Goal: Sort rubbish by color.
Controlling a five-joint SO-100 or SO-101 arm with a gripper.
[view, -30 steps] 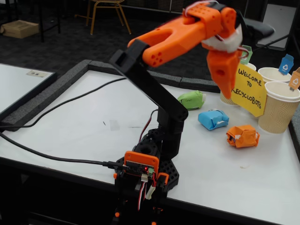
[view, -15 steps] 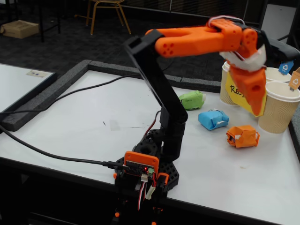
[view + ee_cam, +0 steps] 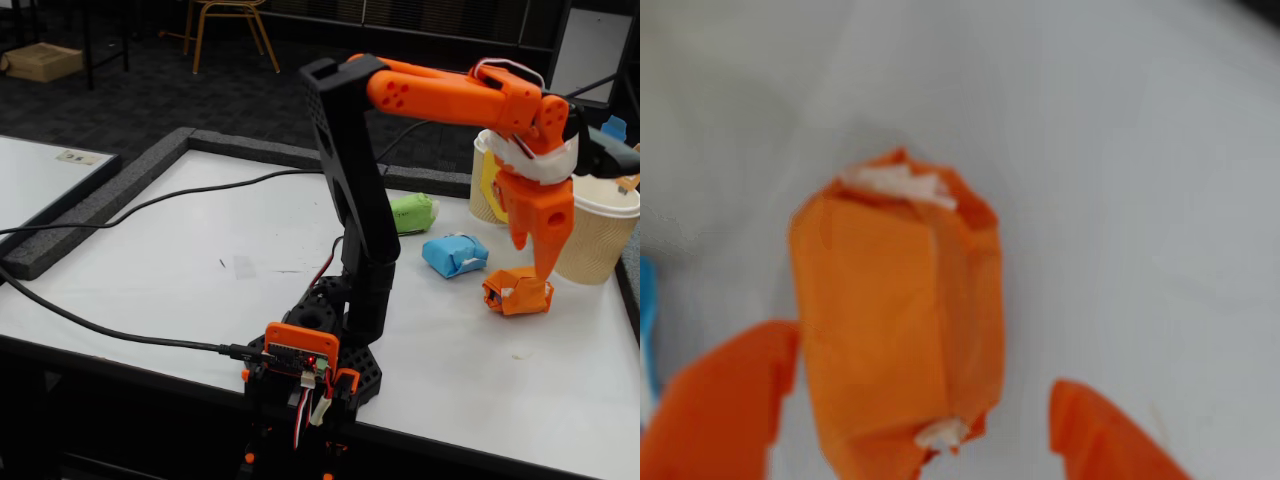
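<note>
The orange wad (image 3: 517,292) lies on the white table with white tape patches on it. My gripper (image 3: 532,262) hangs just above it, open, with its orange fingers pointing down. In the wrist view the orange wad (image 3: 898,310) fills the middle. The gripper (image 3: 922,360) straddles its near end, with one fingertip (image 3: 730,400) to the left and one to the right, a gap showing on the right side. To the left of the orange wad sits the blue wad (image 3: 455,254), which shows in the wrist view only as a blue sliver (image 3: 645,330). The green wad (image 3: 412,213) lies farther back.
Beige ribbed paper cups (image 3: 600,232) with coloured flags stand behind the wads at the right. The arm partly hides a yellow sign (image 3: 487,185). The arm's base (image 3: 310,355) sits at the table's front edge, and black cables (image 3: 120,335) run off to the left.
The arm has swung right and down, from in front of the yellow sign to just above the orange wad. The wads have not moved.
</note>
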